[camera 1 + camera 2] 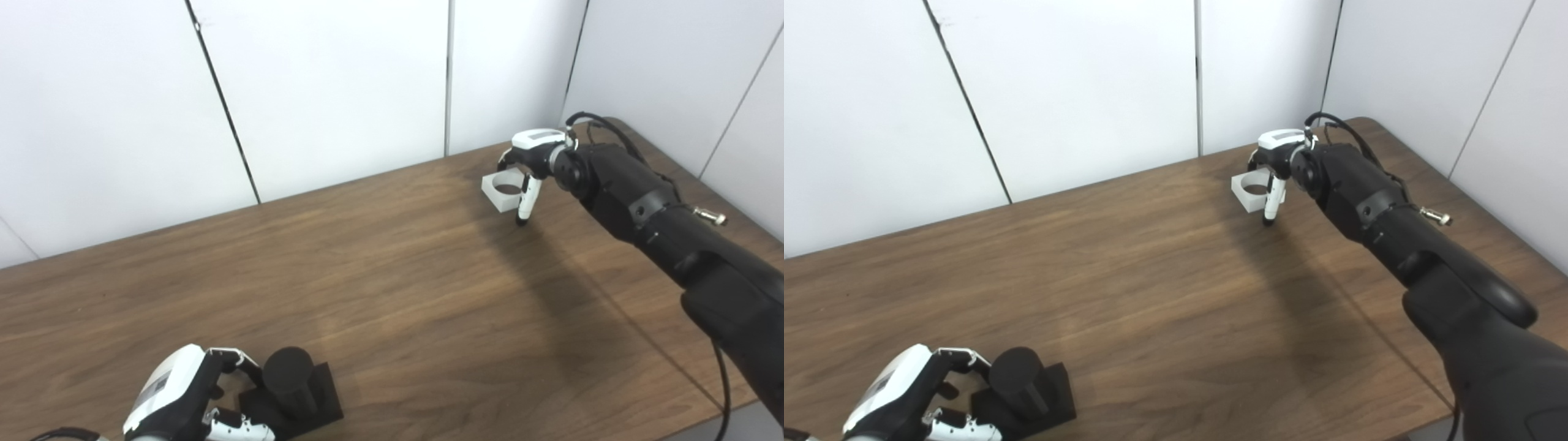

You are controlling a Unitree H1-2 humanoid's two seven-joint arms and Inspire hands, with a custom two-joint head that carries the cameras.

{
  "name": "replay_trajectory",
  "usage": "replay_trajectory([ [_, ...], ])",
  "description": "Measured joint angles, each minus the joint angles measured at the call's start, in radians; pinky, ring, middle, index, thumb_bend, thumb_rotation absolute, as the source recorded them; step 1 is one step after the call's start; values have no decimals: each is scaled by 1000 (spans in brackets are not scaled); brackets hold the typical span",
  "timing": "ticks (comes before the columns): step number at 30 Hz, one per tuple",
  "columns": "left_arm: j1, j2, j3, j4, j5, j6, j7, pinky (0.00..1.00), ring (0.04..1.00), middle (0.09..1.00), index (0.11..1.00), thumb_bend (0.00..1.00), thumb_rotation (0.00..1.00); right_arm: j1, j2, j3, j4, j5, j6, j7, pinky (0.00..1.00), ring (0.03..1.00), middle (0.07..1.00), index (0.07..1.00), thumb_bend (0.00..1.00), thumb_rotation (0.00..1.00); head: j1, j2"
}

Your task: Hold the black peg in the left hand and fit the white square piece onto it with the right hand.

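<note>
Black peg point(289, 381) upright on square black base point(318, 398), near front left table point(392, 294) edge. Left hand point(184, 398) wraps it, fingers point(236, 360) touching peg, thumb at base; we read this as gripping. White square piece point(503, 191), round hole up, far right. Right hand point(531, 160) over it, fingers spread around; grip perhaps not closed, we cannot tell.
</note>
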Motion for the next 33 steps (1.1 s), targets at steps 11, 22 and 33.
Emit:
replay_trajectory([
  [11,0,-19,1,-9,35,0,-20,718,820,773,484,523,48,-11,3,21,16,-32,-40,-12,1000,927,844,558,658,163,12,6],
  [22,2,-38,-2,-13,70,1,-33,703,813,776,484,523,50,-8,6,8,51,-19,-133,-83,974,885,785,484,525,138,32,9],
  [33,4,-59,-1,-16,99,1,-43,697,805,780,484,523,49,16,4,-34,53,0,-161,-126,964,879,775,485,525,137,38,3],
])
